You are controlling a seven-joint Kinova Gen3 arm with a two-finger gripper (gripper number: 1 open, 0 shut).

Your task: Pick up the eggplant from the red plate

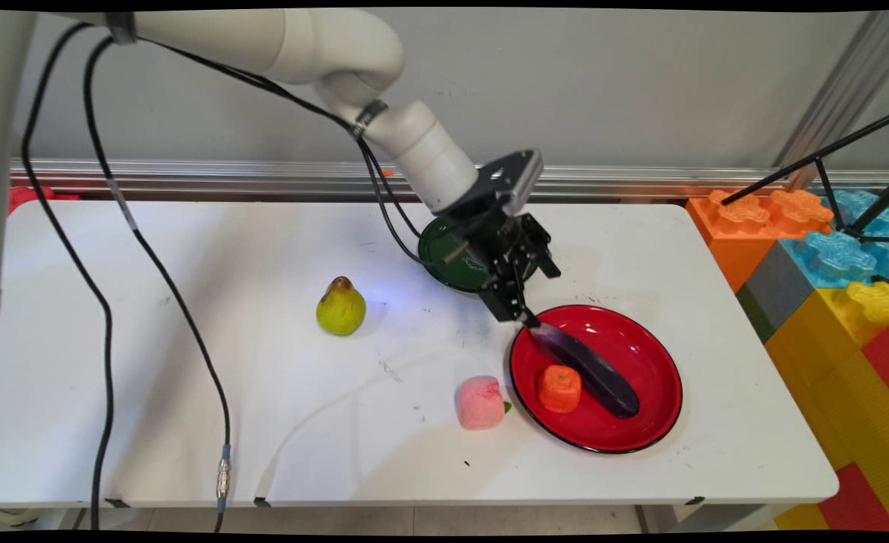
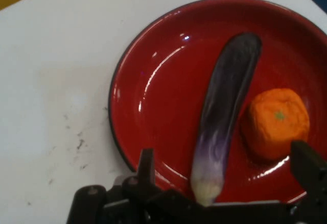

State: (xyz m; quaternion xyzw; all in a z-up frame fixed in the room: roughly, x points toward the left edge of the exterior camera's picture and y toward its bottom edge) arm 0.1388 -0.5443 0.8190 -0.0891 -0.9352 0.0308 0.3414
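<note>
table (image 1: pixel 188 422): white, scuffed; no writing legible.
red plate (image 1: pixel 644 354): glossy rim, likely slick; holds eggplant and orange.
green plate (image 1: pixel 444 256): behind gripper, partly hidden.
eggplant (image 2: pixel 225 117): long, smooth, probably light and slippery; pale stem end lies between the fingers, best taken there.
gripper (image 2: pixel 225 183): fingers spread, astride stem end, not pinching.
pear (image 1: pixel 341 306): well apart, upright.
peach (image 1: pixel 479 402): just beside red plate.
orange (image 2: pixel 276 123): touching eggplant's side.
</note>
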